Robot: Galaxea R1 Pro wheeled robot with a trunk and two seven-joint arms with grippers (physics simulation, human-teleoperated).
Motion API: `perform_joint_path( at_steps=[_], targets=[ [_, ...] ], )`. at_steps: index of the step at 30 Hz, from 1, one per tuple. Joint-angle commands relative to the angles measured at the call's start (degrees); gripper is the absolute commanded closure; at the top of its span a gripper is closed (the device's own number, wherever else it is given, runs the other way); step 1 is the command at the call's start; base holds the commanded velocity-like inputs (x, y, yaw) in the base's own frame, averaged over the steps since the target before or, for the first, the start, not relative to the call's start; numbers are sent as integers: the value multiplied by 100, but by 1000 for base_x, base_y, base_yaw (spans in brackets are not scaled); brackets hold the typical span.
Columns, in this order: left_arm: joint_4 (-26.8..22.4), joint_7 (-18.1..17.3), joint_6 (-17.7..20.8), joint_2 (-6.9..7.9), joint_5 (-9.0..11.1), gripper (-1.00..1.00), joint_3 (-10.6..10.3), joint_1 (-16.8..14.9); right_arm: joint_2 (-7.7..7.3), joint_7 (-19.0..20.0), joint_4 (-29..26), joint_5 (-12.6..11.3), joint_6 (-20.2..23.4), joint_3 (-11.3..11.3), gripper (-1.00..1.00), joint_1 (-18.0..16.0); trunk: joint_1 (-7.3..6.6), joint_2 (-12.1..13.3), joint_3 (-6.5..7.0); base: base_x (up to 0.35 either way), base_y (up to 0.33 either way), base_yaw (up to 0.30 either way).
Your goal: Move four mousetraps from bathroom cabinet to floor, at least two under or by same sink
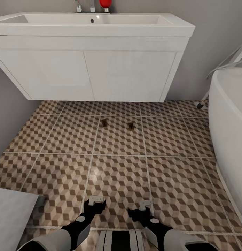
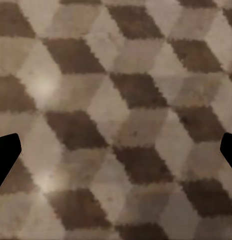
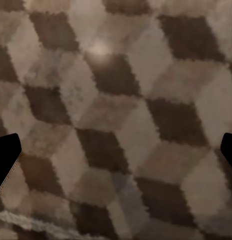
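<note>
on tiled floor (image 1: 176, 139) ahead of jaws, two mousetraps (image 1: 130, 126), near sink (image 1: 93, 26)

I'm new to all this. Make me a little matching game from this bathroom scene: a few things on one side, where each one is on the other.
Things:
1. two mousetraps
2. bathtub
3. red object
4. sink

Places:
A. at the right edge of the head view
B. on the wall, above the floor
C. on the tiled floor just in front of the sink
D. by the tap, behind the basin

Pairs: 1-C, 2-A, 3-D, 4-B
</note>
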Motion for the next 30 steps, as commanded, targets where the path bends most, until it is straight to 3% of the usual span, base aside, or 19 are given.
perform_joint_path(
  at_steps=[1,30],
  targets=[
    [7,10,-21,-1,43,-100,-49,-5,0,-2,15,27,-30,0,-100,-6,-3,0,20,0,0,0],
    [7,3,-38,8,51,-100,-55,-4,0,-2,15,36,-27,0,-100,-6,-78,39,662,0,0,0]
  ],
)
